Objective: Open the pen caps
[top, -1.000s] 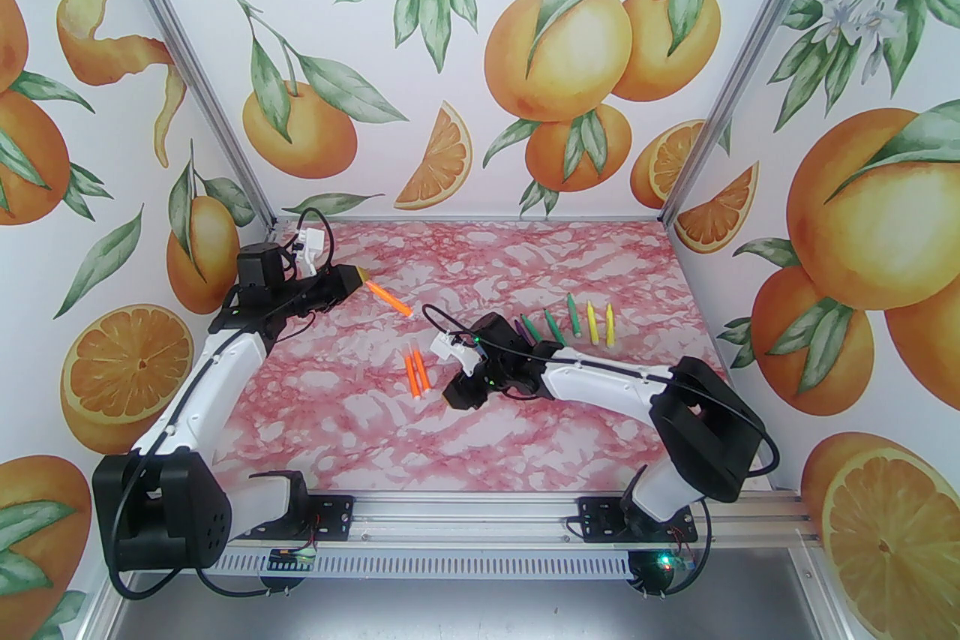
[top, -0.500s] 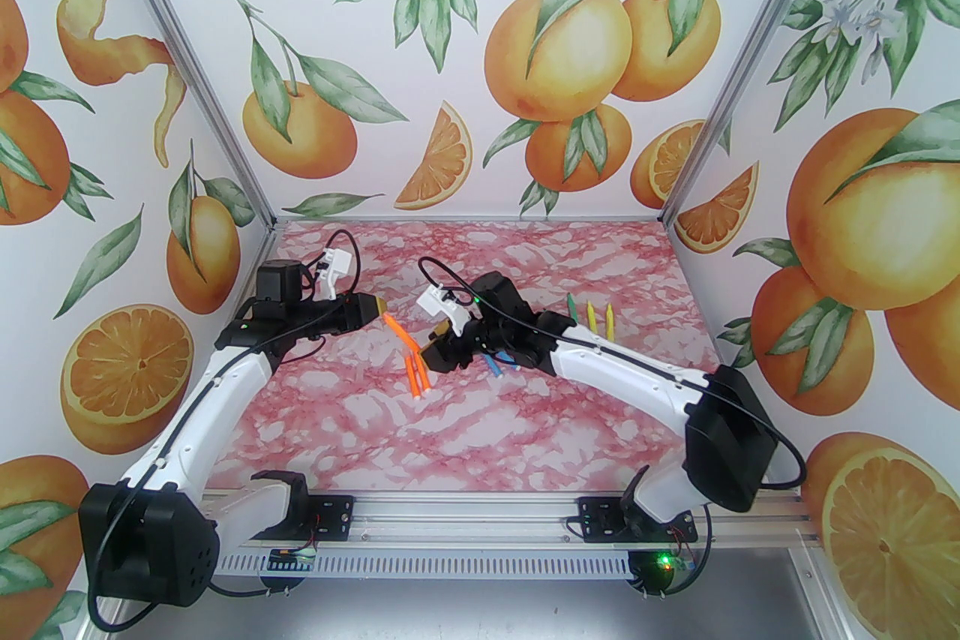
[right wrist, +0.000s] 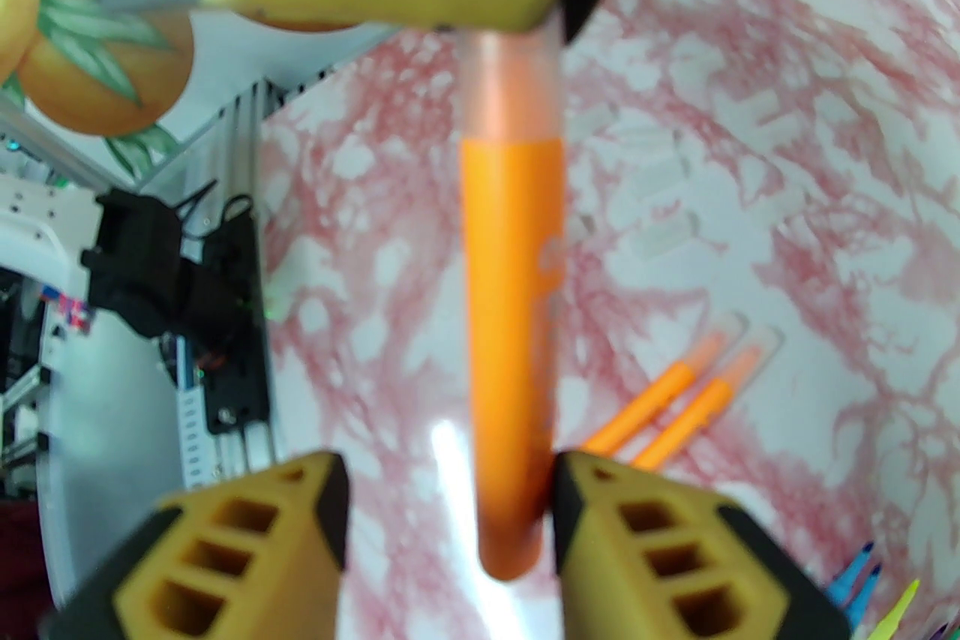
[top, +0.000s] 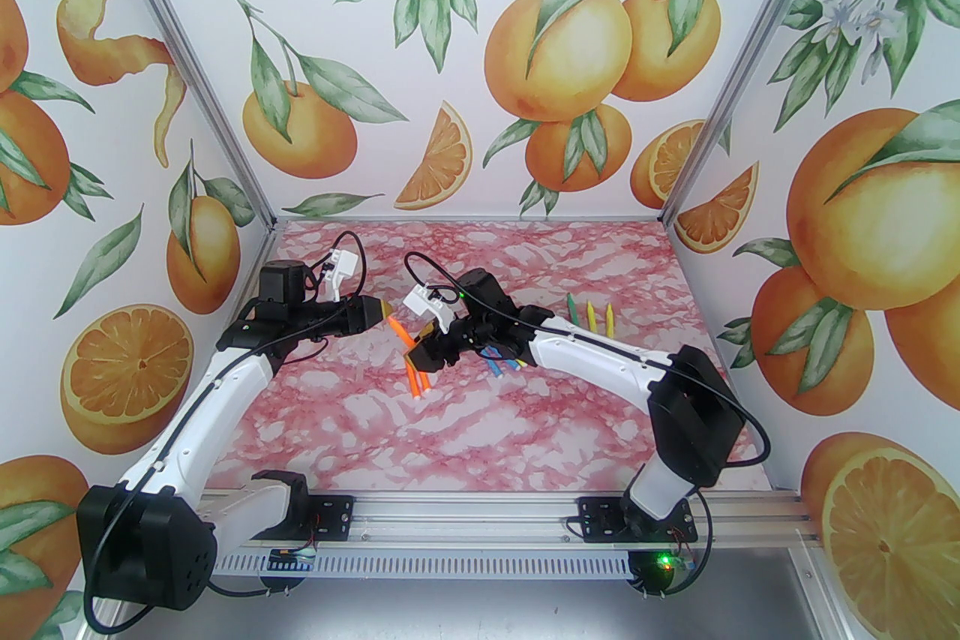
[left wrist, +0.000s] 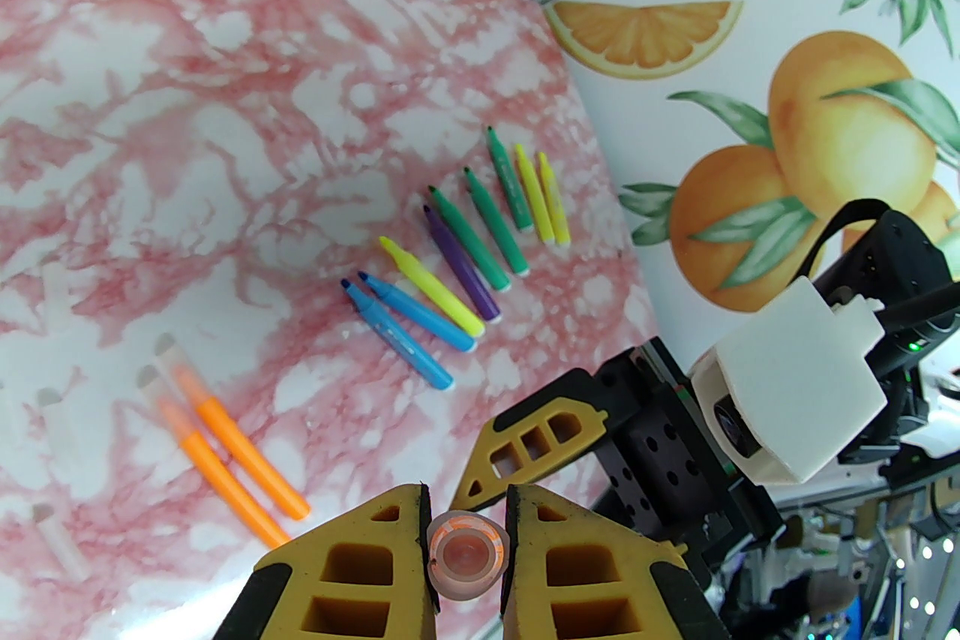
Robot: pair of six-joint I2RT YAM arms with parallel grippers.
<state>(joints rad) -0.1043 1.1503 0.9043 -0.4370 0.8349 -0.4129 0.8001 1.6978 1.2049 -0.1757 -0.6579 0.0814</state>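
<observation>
A frosted, translucent pen cap (left wrist: pixel 465 553), round in section, is clamped between the yellow, hollow-celled fingers (left wrist: pixel 360 562) of the left claw (left wrist: pixel 466 509), above the pink marbled worktop (top: pixel 525 427). Its pen's smooth orange barrel (right wrist: pixel 511 322) is extended to the right claw (right wrist: pixel 447 476), whose jaws stand apart around its blunt end. Two capped orange pens (left wrist: pixel 225 442) are laid side by side beneath.

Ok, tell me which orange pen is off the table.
The pen clamped by its cap end in the left pincer, barrel between the right pincer's open jaws. The other two lie side by side on the table.
</observation>
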